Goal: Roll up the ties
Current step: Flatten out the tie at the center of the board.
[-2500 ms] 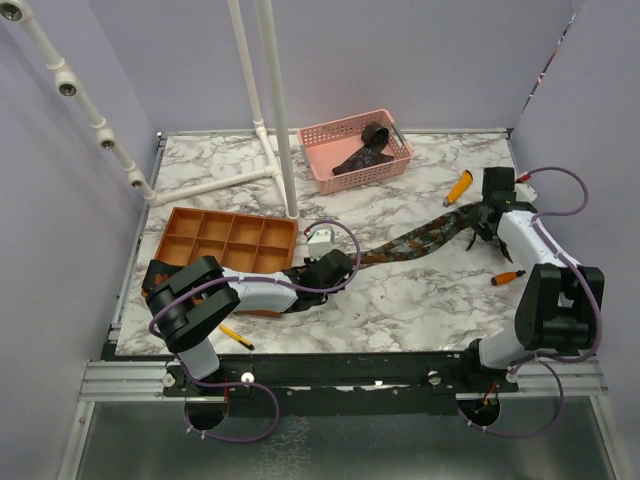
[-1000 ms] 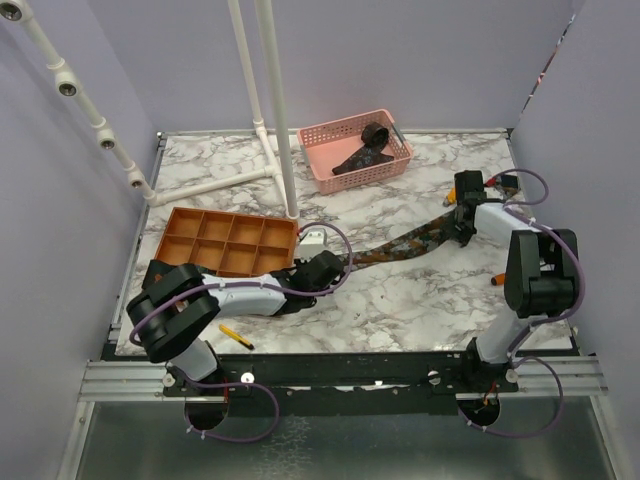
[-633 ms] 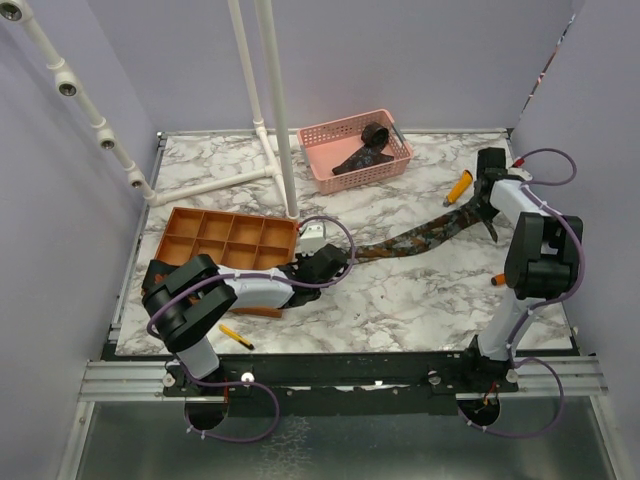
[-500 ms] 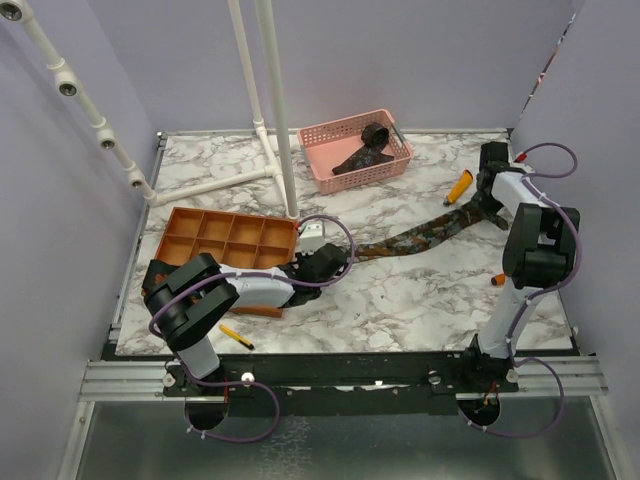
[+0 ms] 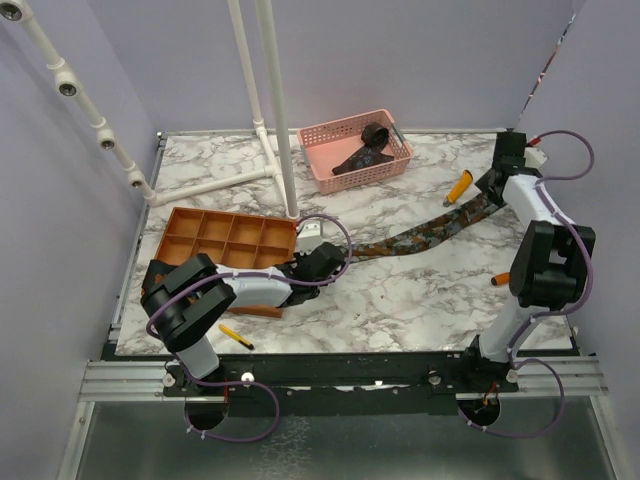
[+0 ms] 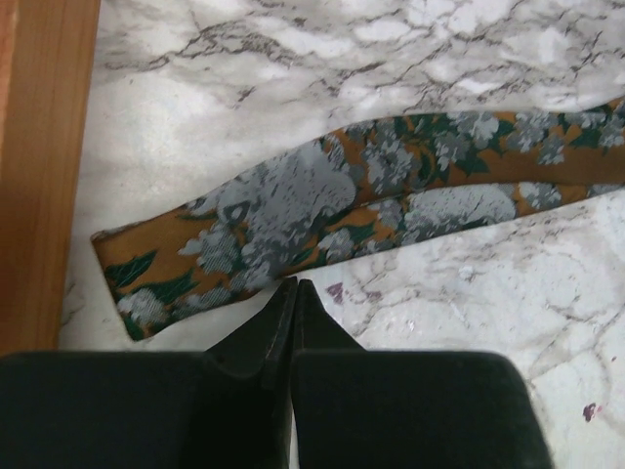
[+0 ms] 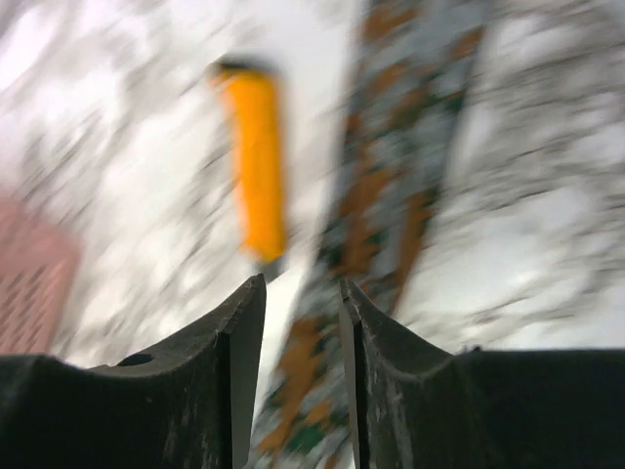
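Note:
A long floral tie [image 5: 430,230] lies unrolled across the marble table, from beside the orange tray to the far right. My left gripper [image 5: 338,258] is shut and empty. In the left wrist view its tips [image 6: 295,283] sit at the near edge of the tie's narrow end [image 6: 322,195]. My right gripper [image 5: 492,185] is at the tie's wide end. In the blurred right wrist view it [image 7: 300,281] is open, with the tie [image 7: 391,176] running under the gap. A rolled tie [image 5: 376,133] and a dark flat piece lie in the pink basket [image 5: 308,152].
An orange-handled tool [image 5: 458,188] lies just left of the tie's wide end and shows in the right wrist view [image 7: 256,161]. Another tool [image 5: 505,278] lies near the right arm. An orange compartment tray [image 5: 180,215] is at the left [image 6: 39,166]. White pipe frame [image 5: 270,100] stands behind.
My right gripper has moved back-right and is still over the tie's wide end. The tie's wide end now reaches farther back-right and lies straighter. The left gripper has barely moved.

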`<state>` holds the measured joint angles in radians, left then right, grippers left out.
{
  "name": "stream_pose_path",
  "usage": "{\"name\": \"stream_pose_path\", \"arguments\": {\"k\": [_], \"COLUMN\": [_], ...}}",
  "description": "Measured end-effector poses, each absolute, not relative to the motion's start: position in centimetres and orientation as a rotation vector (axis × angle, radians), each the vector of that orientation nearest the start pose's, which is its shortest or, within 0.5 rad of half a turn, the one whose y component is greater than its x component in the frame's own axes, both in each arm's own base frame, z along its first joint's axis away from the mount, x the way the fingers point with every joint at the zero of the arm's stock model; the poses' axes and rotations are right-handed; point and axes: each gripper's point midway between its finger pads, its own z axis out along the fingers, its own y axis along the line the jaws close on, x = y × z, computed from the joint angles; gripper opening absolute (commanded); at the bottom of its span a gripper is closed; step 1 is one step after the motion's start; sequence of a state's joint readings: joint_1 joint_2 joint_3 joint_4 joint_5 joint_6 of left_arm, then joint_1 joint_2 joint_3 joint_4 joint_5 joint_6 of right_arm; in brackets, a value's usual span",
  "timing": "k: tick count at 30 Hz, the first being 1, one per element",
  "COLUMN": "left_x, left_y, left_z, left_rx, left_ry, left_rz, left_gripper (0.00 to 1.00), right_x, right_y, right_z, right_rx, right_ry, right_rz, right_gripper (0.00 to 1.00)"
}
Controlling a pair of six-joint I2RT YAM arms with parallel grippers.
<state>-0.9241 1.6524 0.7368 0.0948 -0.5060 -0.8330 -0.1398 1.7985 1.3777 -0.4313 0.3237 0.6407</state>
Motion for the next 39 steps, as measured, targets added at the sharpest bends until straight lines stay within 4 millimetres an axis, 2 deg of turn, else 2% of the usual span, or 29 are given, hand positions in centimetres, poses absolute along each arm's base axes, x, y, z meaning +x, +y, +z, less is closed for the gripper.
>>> {"name": "stream_pose_path", "arguments": {"k": [3, 5, 6, 8, 10, 12, 13, 17, 20, 27, 29, 32, 35, 38, 39], "left_x": [26.9, 26.1, 26.0, 25.7, 25.4, 25.3, 25.1, 24.6, 24.2, 24.0, 24.0, 24.0, 24.1, 24.2, 24.3], "left_y": [-26.4, -26.0, -26.0, -26.1, -26.4, -26.5, -26.6, -26.2, -25.9, -25.8, -25.6, -24.8, -23.4, -22.4, -22.2], "left_z": [2.4, 3.0, 3.4, 4.4, 5.7, 6.7, 7.1, 7.6, 7.6, 7.6, 7.8, 8.1, 8.6, 8.8, 8.9], "left_rx": [-0.113, -0.103, -0.102, -0.099, -0.1, -0.101, -0.1, -0.102, -0.103, -0.087, -0.076, -0.064, -0.052, -0.033, -0.023], "left_ry": [2.304, 2.313, 2.312, 2.302, 2.283, 2.267, 2.259, 2.248, 2.248, 2.246, 2.244, 2.235, 2.214, 2.207, 2.207], "left_rz": [-0.316, -0.336, -0.349, -0.387, -0.437, -0.473, -0.491, -0.514, -0.518, -0.515, -0.509, -0.47, -0.398, -0.332, -0.319], "left_gripper": [0.0, 0.0, 0.0, 0.0, 0.0, 0.0, 0.0, 0.0, 0.0, 0.02, 0.08, 0.24, 0.39, 0.49, 0.52], "right_x": [46.6, 47.2, 47.2, 46.6, 45.3, 43.3, 43.4, 42.1, 40.5, 33.4, 31.5, 29.4, 29.5, 31.0, 31.4], "right_y": [-3.5, 0.0, 1.4, 2.1, 1.5, 0.4, -0.5, -4.5, -6.0, -7.9, -8.6, -9.0, -8.5, -6.4, -6.4], "right_z": [12.8, 12.4, 11.5, 8.7, 5.5, 2.1, 2.5, 2.1, 2.2, 2.2, 2.2, 2.6, 3.9, 5.8, 6.7], "right_rx": [0.873, 0.802, 0.785, 0.816, 0.887, 1.032, 1.068, 1.284, 1.375, 1.587, 1.629, 1.638, 1.565, 1.401, 1.362], "right_ry": [2.168, 2.208, 2.237, 2.3, 2.36, 2.41, 2.377, 2.26, 2.198, 2.049, 2.004, 1.982, 2.001, 2.064, 2.06], "right_rz": [0.031, 0.135, 0.178, 0.2, 0.194, 0.22, 0.245, 0.32, 0.32, 0.211, 0.164, 0.107, 0.109, 0.138, 0.139], "right_gripper": [0.4, 0.39, 0.39, 0.38, 0.37, 0.36, 0.36, 0.36, 0.36, 0.36, 0.39, 0.44, 0.49, 0.5, 0.5]}}
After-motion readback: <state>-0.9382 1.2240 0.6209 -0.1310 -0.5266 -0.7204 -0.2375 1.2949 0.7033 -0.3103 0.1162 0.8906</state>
